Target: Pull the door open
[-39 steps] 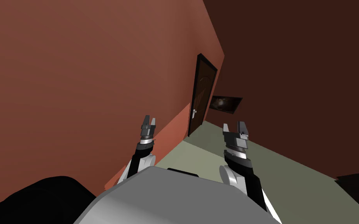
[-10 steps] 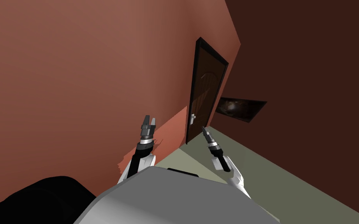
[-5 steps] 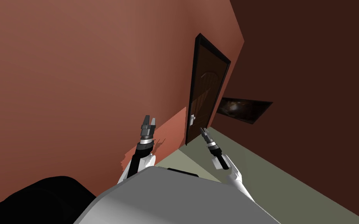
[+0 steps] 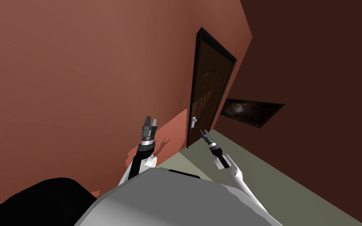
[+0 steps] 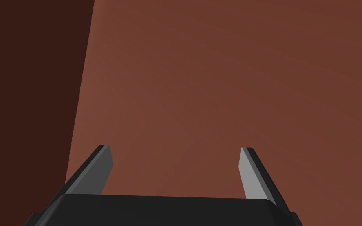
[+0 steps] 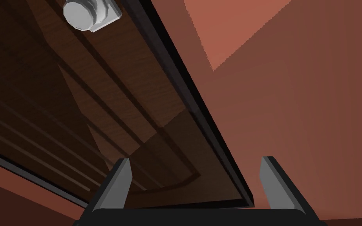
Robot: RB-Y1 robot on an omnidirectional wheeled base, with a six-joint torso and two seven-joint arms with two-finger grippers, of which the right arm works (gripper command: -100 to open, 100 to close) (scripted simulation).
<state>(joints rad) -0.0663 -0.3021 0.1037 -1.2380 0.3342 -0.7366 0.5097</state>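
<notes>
A dark brown panelled door [image 4: 207,90] in a black frame stands shut in the reddish wall ahead, with a small pale grey handle [image 4: 193,121] on its near edge. My right gripper [image 4: 204,134] reaches toward it, open and empty, a short way below and right of the handle. In the right wrist view the door [image 6: 58,117] and its handle [image 6: 92,13] lie well beyond the open gripper [image 6: 194,180]. My left gripper [image 4: 150,123] is raised near the wall, and it stands open [image 5: 174,168] and empty.
The reddish wall [image 4: 78,78] runs close along my left side. A darker wall [image 4: 325,78] with a dark framed picture [image 4: 253,111] closes the corridor on the right. Grey-green floor [image 4: 278,184] stretches ahead to the right. A black shape [image 4: 31,204] lies at lower left.
I have moved closer to the door, which looms larger. My right arm has stretched out toward the handle and turned edge-on. The left arm has kept its pose.
</notes>
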